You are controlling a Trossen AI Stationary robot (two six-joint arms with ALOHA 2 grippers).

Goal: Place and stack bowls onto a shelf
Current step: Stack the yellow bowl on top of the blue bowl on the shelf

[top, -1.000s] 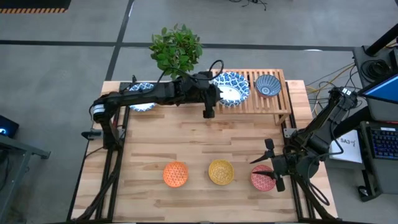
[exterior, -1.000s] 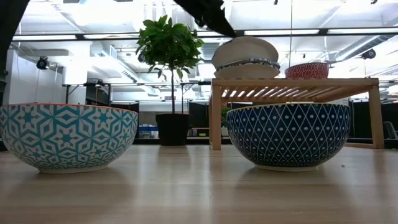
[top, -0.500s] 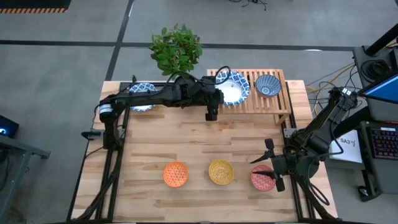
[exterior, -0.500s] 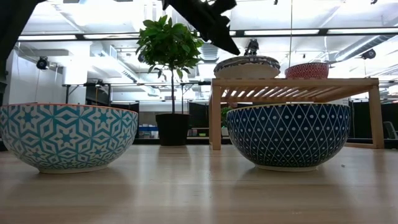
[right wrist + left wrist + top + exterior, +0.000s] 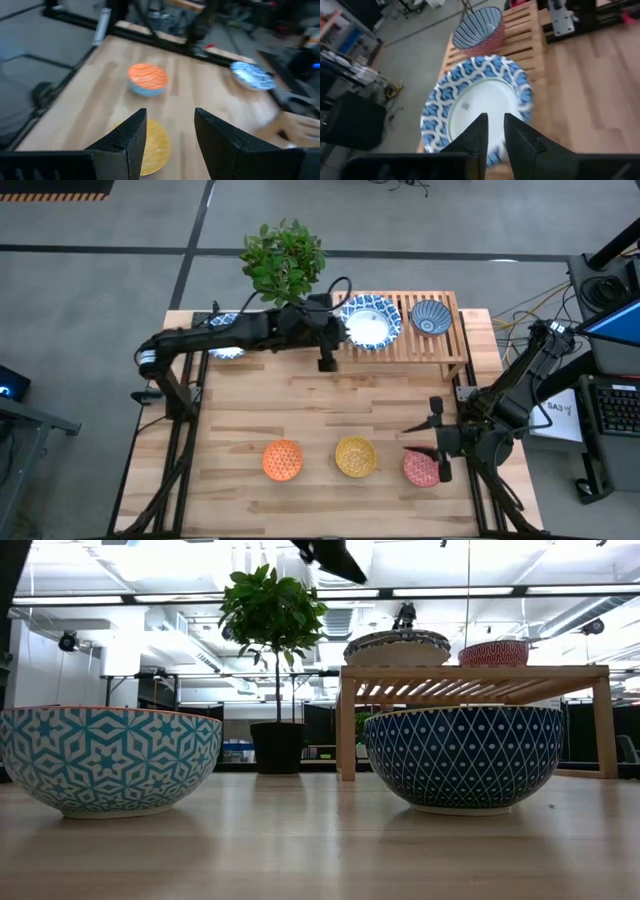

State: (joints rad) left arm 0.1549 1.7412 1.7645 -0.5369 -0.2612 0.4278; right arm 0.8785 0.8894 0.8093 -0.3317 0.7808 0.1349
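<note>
A wide blue-and-white bowl (image 5: 370,322) (image 5: 477,102) lies flat on the wooden shelf (image 5: 452,345) (image 5: 470,675). Beside it on the shelf stands the small dark blue bowl (image 5: 431,315) (image 5: 480,27). My left gripper (image 5: 325,360) (image 5: 495,131) hangs just off the shelf's left end, clear of the wide bowl and open by a narrow gap. Another blue-and-white bowl (image 5: 222,340) shows partly under the left arm. The orange (image 5: 282,460), yellow (image 5: 355,456) and pink-red (image 5: 418,470) bowls rest along the near edge. My right gripper (image 5: 437,452) (image 5: 170,127) is open beside the pink-red bowl.
A potted plant (image 5: 285,260) stands at the far edge, left of the shelf. In the low view two patterned bowls (image 5: 105,760) (image 5: 462,755) stand close to the camera. Bare planks (image 5: 300,405) lie between the shelf and the near row of bowls.
The wide blue-and-white bowl, tilted at the left gripper a second ago, has come down flat on the shelf. The left gripper has since risen and drawn back toward the table's left, away from the bowl.
</note>
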